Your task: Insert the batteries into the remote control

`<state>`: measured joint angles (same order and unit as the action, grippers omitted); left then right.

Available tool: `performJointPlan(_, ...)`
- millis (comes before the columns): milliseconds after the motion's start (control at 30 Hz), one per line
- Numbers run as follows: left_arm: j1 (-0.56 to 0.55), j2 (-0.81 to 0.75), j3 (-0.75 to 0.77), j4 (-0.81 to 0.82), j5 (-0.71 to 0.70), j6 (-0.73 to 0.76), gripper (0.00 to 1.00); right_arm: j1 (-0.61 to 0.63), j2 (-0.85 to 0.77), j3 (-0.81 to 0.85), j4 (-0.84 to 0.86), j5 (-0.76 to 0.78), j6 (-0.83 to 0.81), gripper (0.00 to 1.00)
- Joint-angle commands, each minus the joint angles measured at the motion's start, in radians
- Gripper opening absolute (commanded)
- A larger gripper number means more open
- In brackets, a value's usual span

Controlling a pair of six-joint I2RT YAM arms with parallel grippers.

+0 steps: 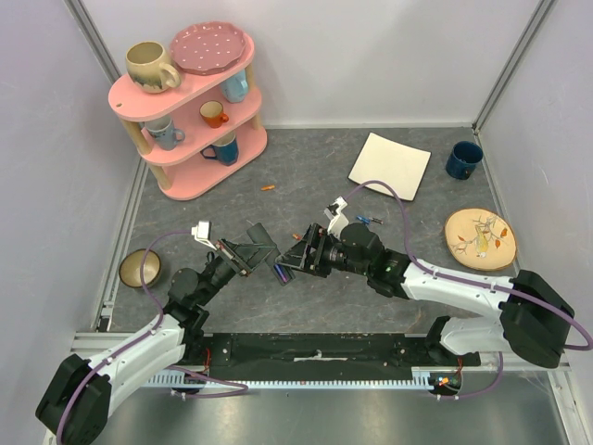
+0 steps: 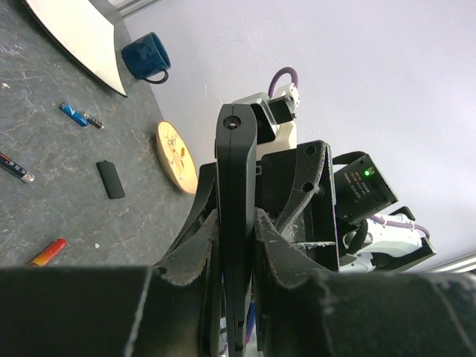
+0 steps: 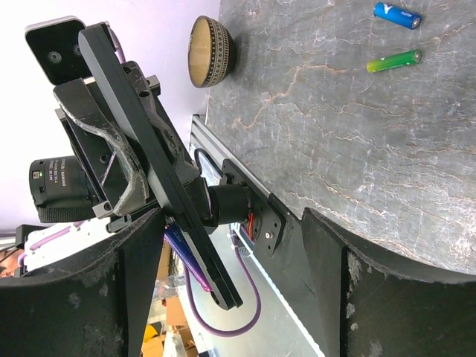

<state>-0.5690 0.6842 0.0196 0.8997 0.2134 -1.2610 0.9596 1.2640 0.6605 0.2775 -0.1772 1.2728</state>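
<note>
Desk (image 2: 44, 216), mid-area. The left end effector (image 2: 236, 230) is pinching the remote control (image 2: 236, 163) edge-on and clear of the desk, its fingers pressed to both flat faces. The right end effector (image 3: 230, 245) is spread wide, holds nothing, and faces the remote at close range. All loose and well apart from the remote: blue battery (image 3: 396, 14) beside green battery (image 3: 394, 61); orange-red battery (image 2: 47, 253) alone; small black flat piece (image 2: 111, 179) also on the desk.
</note>
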Motion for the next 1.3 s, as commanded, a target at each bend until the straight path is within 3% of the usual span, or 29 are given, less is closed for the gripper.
performJointPlan(0, -0.002, -0.011, -0.052, 0.074, -0.016, -0.015, 0.02, -0.002, 0.014, -0.016, 0.012, -0.011, 0.007, 0.81)
performJointPlan(1267, -0.002, 0.002, 0.016, 0.061, -0.045, 0.002, 0.02, 0.024, 0.041, -0.038, -0.018, -0.022, -0.023, 0.78)
